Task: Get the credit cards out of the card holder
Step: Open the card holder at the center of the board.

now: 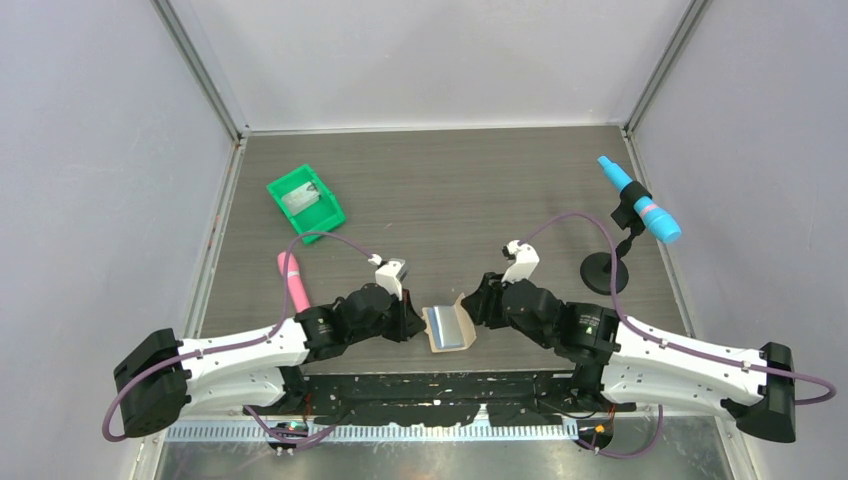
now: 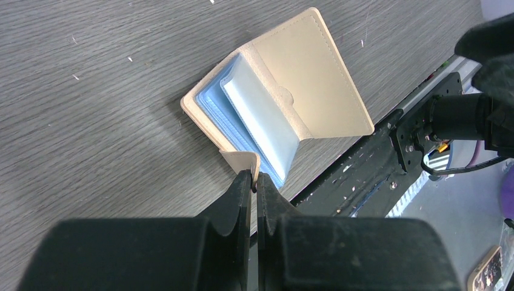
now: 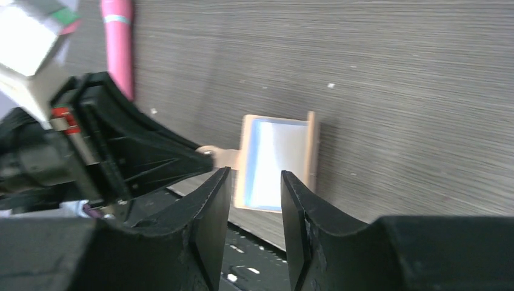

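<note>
We see the tan card holder (image 1: 449, 328) held open in the air near the table's (image 1: 450, 190) front edge, pale blue credit cards (image 2: 257, 118) tucked inside. Our left gripper (image 2: 254, 182) pinches the holder tightly by its strap tab (image 2: 241, 161). Our right gripper (image 3: 255, 176) hangs beside it, fingers partly apart, holding nothing.

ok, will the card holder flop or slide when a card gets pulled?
Probably floppy: the card holder is half open, bending at a soft fold. Likely light and apt to slide; the left gripper pinching its strap tab should anchor it. The blue sleeves look glossy, perhaps slippery.
</note>
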